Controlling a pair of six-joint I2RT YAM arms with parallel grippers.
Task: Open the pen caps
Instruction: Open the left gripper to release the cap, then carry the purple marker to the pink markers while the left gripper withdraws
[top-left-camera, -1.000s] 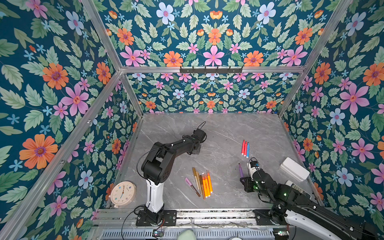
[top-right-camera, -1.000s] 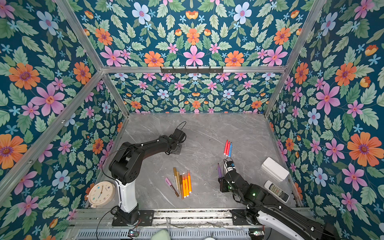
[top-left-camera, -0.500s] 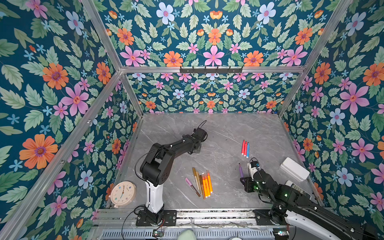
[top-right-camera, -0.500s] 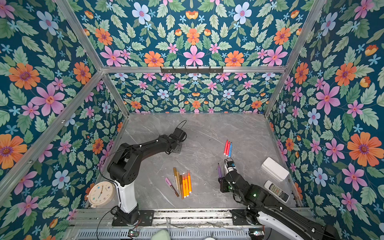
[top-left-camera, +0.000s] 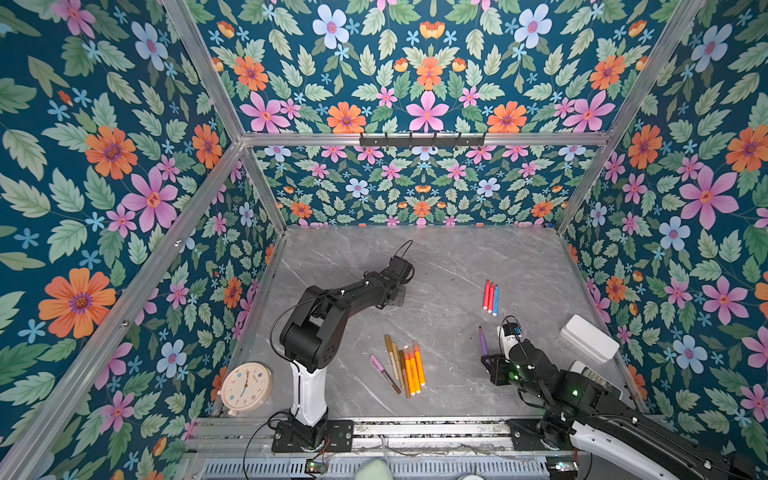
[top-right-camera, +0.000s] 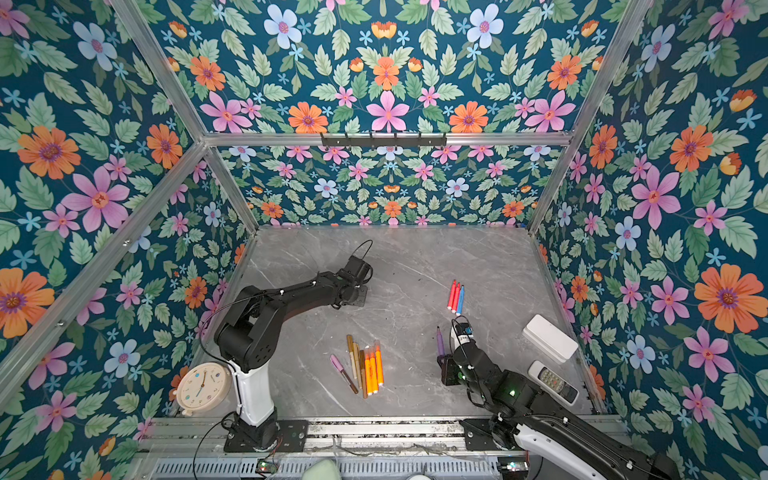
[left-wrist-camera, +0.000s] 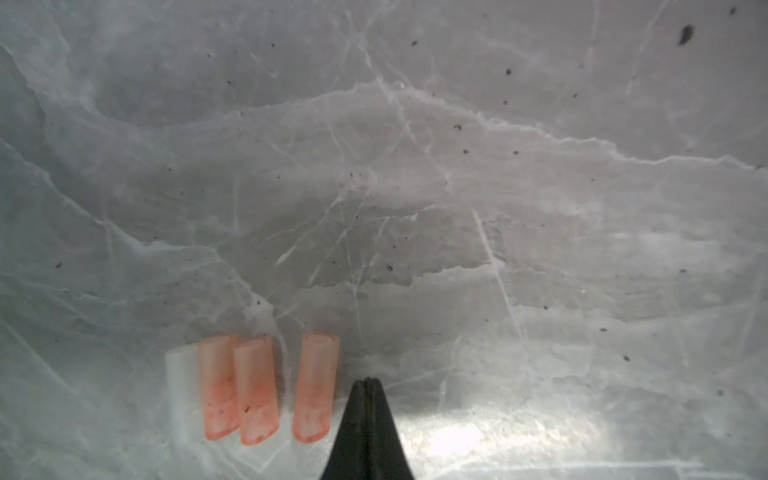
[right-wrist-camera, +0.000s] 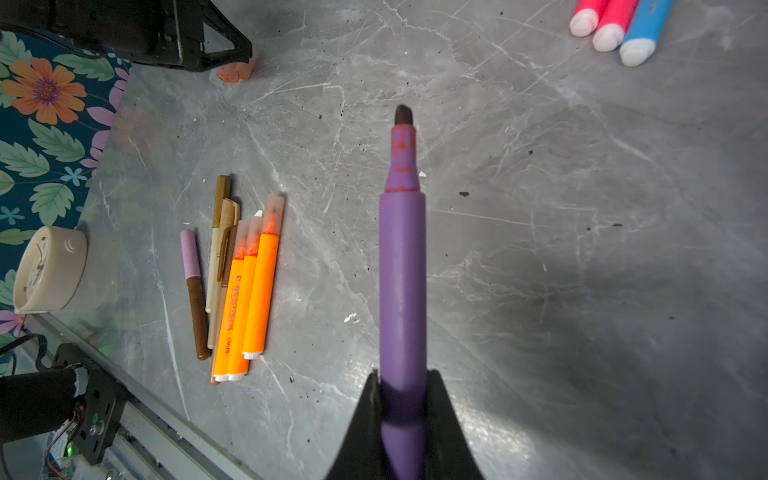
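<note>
With my left gripper (left-wrist-camera: 365, 381) pinched empty beside the loose caps (left-wrist-camera: 253, 386), a sweep could scatter them; my right gripper (right-wrist-camera: 403, 399) clamps the purple pen (right-wrist-camera: 402, 270).

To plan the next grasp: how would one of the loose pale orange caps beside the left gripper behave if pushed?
The orange caps are short round tubes lying on their sides, so a sideways push would probably roll one. They look hollow and translucent, so likely very light, easily flicked by the shut left gripper.
</note>
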